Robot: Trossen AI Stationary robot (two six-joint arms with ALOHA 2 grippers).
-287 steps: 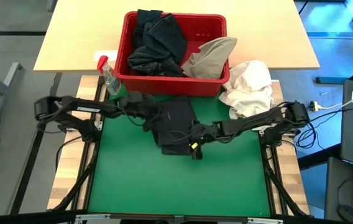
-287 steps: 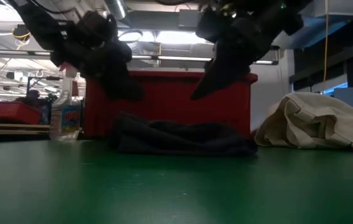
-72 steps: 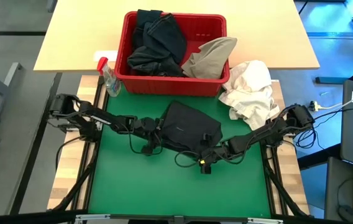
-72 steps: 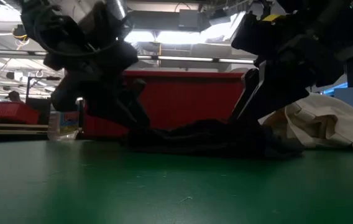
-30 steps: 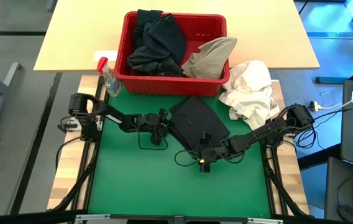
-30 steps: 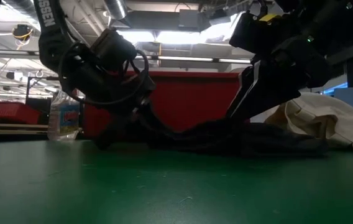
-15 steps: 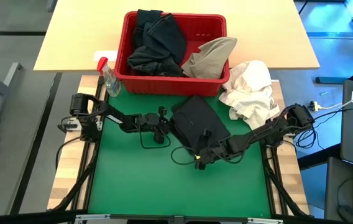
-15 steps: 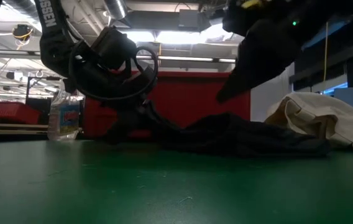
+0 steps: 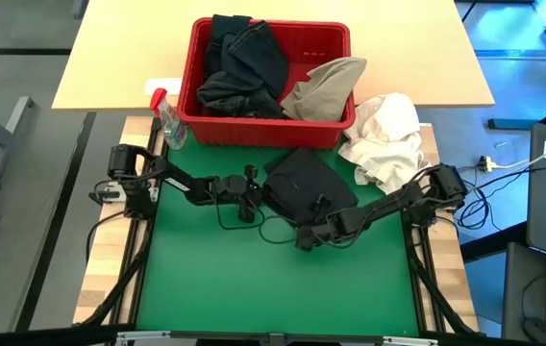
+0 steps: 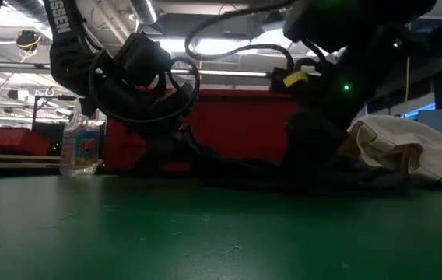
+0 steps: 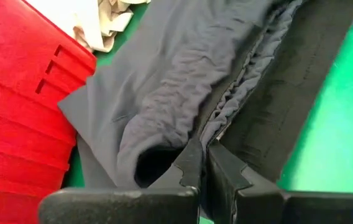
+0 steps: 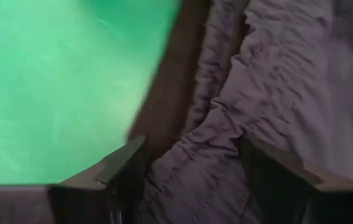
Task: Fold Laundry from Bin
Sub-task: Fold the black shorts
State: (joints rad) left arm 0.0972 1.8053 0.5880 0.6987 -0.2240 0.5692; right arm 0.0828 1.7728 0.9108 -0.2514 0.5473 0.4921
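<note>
Progress looks early: one dark charcoal cloth garment (image 9: 304, 183) lies partly folded by the green mat's (image 9: 215, 279) far edge, left gripper (image 9: 253, 192) clenched on its hem, right gripper (image 9: 310, 234) spread over it; black and khaki soft garments (image 9: 254, 62) wait in the red slotted plastic basket (image 9: 335, 117).

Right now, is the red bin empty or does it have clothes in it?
Not empty: the red bin holds dark garments and a khaki one.

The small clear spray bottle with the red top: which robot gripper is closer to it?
Left. The left gripper sits just across the mat from the spray bottle; the right gripper lies farther, beyond the dark garment.
</note>
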